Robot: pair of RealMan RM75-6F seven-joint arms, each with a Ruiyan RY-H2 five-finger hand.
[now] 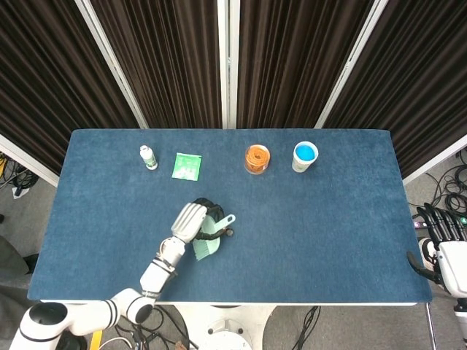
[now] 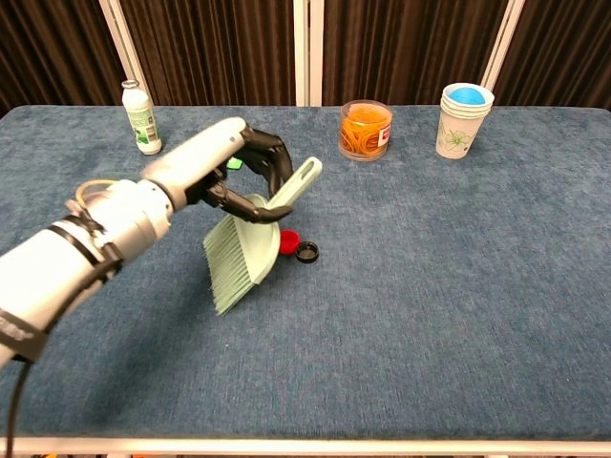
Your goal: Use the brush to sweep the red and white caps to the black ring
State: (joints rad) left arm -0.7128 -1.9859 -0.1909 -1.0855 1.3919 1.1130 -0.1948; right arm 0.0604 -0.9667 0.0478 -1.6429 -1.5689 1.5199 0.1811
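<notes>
My left hand (image 2: 221, 172) grips the handle of a pale green brush (image 2: 241, 258) and holds it tilted, bristles down and to the left. In the head view the left hand (image 1: 188, 221) sits over the brush (image 1: 207, 246) near the table's middle. A red cap (image 2: 288, 238) lies just right of the bristles, close beside the small black ring (image 2: 306, 252). No white cap shows in either view. My right hand (image 1: 444, 232) hangs off the table's right edge with nothing in it.
Along the back stand a white bottle (image 2: 140, 116), a green packet (image 1: 187, 166), a clear jar of orange bands (image 2: 365, 129) and a paper cup with a blue lid (image 2: 463, 119). The blue tabletop (image 2: 458, 315) stretches to the right and front.
</notes>
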